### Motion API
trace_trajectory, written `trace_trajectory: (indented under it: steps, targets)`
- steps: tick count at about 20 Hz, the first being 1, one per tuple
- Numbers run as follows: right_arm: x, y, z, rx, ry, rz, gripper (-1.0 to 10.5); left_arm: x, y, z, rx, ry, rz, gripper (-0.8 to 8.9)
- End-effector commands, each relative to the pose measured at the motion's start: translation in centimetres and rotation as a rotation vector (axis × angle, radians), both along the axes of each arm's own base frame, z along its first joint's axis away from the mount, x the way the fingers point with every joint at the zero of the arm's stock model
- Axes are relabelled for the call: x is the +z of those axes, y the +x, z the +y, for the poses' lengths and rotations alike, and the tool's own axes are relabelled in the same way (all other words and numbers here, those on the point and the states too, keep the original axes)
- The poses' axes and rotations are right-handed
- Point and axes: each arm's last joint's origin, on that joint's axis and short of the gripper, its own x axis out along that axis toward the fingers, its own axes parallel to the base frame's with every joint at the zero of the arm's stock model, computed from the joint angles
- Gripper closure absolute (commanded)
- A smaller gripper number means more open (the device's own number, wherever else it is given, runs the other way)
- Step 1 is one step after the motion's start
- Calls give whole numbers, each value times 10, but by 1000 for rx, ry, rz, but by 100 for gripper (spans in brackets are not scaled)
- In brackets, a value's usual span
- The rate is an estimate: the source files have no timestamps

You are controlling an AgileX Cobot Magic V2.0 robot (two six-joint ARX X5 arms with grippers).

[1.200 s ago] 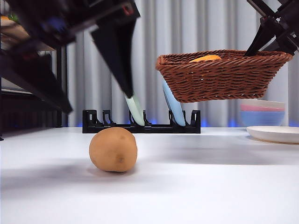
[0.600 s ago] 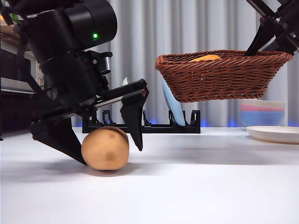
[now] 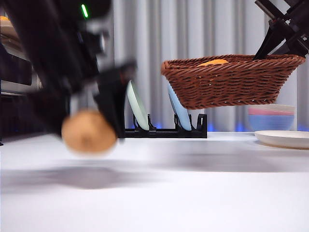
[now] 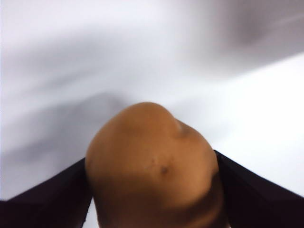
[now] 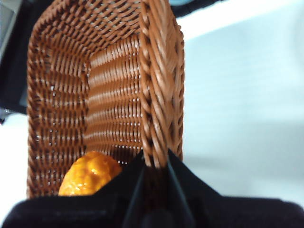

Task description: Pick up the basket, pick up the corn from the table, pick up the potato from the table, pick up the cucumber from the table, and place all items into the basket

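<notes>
My left gripper (image 3: 89, 121) is shut on the tan potato (image 3: 89, 132) and holds it a little above the white table (image 3: 193, 183), at the left of the front view; the picture is blurred by motion there. In the left wrist view the potato (image 4: 154, 168) fills the space between the two black jaws. My right gripper (image 5: 154, 161) is shut on the rim of the brown wicker basket (image 3: 231, 79), held in the air at the upper right. The orange corn (image 5: 90, 180) lies inside the basket; its top shows over the rim (image 3: 213, 62). The cucumber is out of view.
A black dish rack (image 3: 164, 129) with a pale green plate (image 3: 137, 106) and a blue plate (image 3: 179, 108) stands at the back. Stacked bowls (image 3: 277, 118) and a white plate (image 3: 285, 138) are at the right, under the basket.
My left gripper came down around the potato, shut on it, and has lifted it off the table and moved it a little left. The basket has not moved.
</notes>
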Motion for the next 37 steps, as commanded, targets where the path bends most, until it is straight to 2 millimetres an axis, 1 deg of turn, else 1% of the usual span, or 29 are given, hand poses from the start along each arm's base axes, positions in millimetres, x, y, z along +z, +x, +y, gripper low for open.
trace_trajectory:
  steps: [1,3,5,7,8,9,11,14,16,17,19,20,21,23,25,28,30,33,36,37]
  targets:
    - [6,-2,10,48,3,-24,962,52,-29,11,-50,-158,-175,821]
    - [5,-4,22,92,-1,-17,962,91,-43,17,-53,-278,-337,821]
    - [5,-8,38,146,-1,-15,962,122,-43,18,-27,-326,-447,821]
    - [4,-12,52,197,-1,-12,962,138,-34,13,-23,-284,-530,821]
    - [4,-14,59,222,0,-10,962,142,-26,8,-23,-251,-556,821]
    - [4,-16,66,246,0,-10,962,143,-16,1,-31,-218,-563,821]
    - [4,-20,77,285,1,-9,962,135,8,-9,-31,-155,-545,821]
    - [4,-24,89,320,6,-1,962,106,46,-25,-37,-62,-431,821]
    - [4,-26,93,334,6,1,962,87,60,-34,-53,-35,-365,808]
    - [4,-27,94,336,6,2,962,81,63,-36,-65,-31,-340,689]
    - [3,-27,95,322,-10,5,962,77,64,-38,-88,-41,-312,171]
    - [2,-27,94,300,-31,11,962,77,64,-39,-87,-44,-318,136]
    - [1,-28,93,281,-50,18,962,79,64,-39,-87,-48,-321,137]
    - [-2,-26,93,245,-85,26,962,90,63,-38,-86,-45,-320,139]
    - [-8,-22,94,223,-107,40,962,112,61,-36,-85,-62,-343,140]
    - [-29,-7,100,202,-95,105,962,152,55,-34,-102,-102,-413,140]
    - [-44,4,105,182,-70,146,962,170,52,-32,-107,-114,-447,140]
    - [-63,18,111,134,-22,199,962,193,47,-28,-119,-122,-483,159]
    - [-75,23,113,118,-24,230,962,211,36,-19,-132,-128,-523,159]
    - [-77,24,113,117,-28,238,962,214,34,-17,-131,-135,-533,159]
